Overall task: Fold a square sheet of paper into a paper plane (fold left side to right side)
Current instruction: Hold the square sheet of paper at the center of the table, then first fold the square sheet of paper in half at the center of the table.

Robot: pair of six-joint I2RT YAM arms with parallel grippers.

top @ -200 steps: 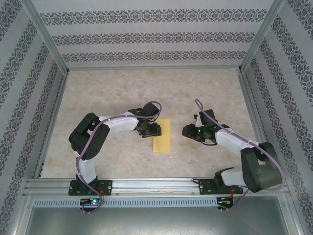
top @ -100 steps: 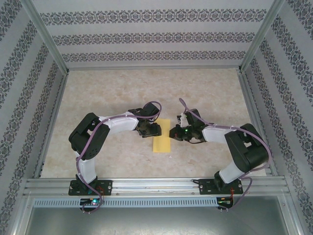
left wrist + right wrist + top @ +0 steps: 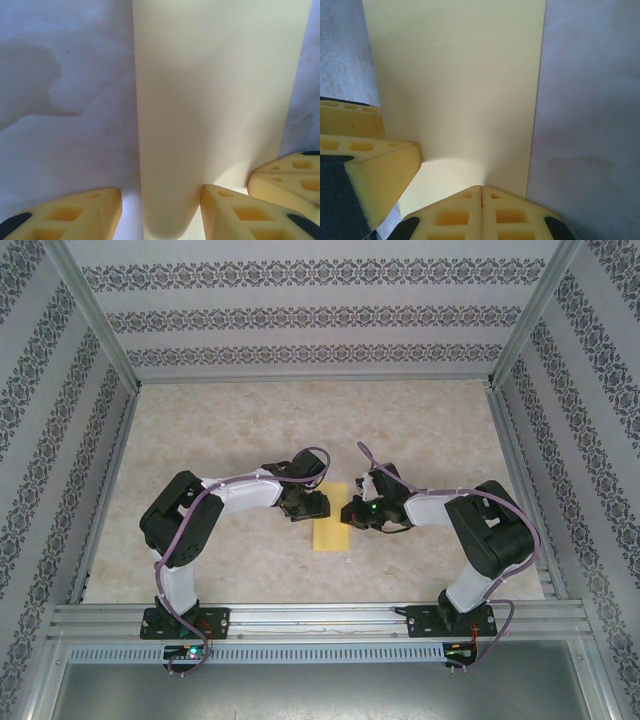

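Folded sheet of paper (image 3: 331,532) mid-way across the table (image 3: 220,420), toward its near edge
The left gripper (image 3: 160,215) stands half open astride its left edge, holding nothing; the right gripper (image 3: 481,200) is closed, tips on the sheet; from above both hide parts of its middle

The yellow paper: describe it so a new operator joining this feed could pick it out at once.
On the marbled beige table, look to the middle, where the left arm and right arm reach toward each other. The square sheet of paper lies between their tips as a narrow rectangle. It is the only pale-yellow thing there; the arms are black and white.
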